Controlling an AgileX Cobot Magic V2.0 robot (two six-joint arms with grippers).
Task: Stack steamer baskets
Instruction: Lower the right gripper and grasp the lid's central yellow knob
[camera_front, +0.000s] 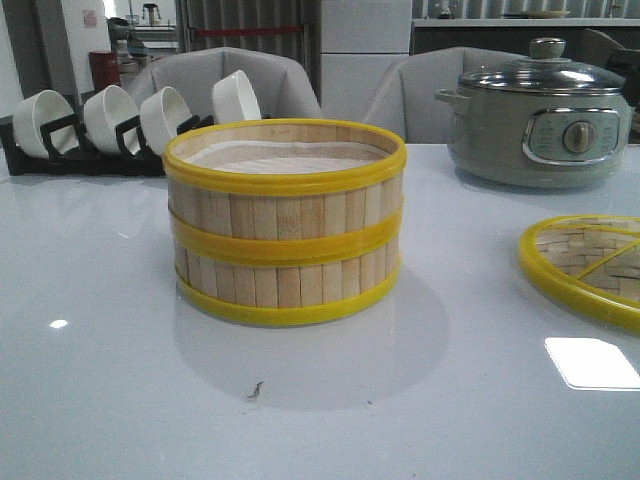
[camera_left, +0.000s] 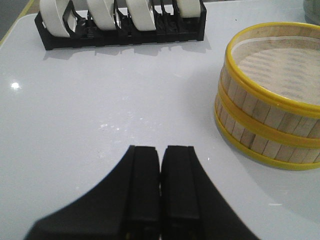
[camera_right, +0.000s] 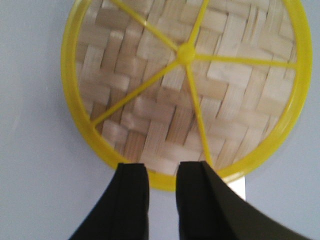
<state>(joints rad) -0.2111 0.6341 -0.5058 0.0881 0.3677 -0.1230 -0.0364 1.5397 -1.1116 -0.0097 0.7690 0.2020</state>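
Note:
Two steamer baskets (camera_front: 285, 225) stand stacked in the middle of the white table, the upper basket (camera_front: 285, 185) resting squarely on the lower basket (camera_front: 288, 285). The same stack of steamer baskets (camera_left: 272, 95) appears in the left wrist view, off to one side of my left gripper (camera_left: 160, 162), which is shut with nothing between its fingers and sits over bare table. My right gripper (camera_right: 162, 172) is open over the near rim of the flat woven lid (camera_right: 185, 85), holding nothing. Only part of my right gripper shows in the front view.
The woven lid (camera_front: 590, 265) lies flat at the table's right edge. A grey-green electric pot (camera_front: 540, 125) stands at the back right. A black rack of white bowls (camera_front: 120, 125) lines the back left; the rack (camera_left: 120, 25) is also ahead of my left gripper.

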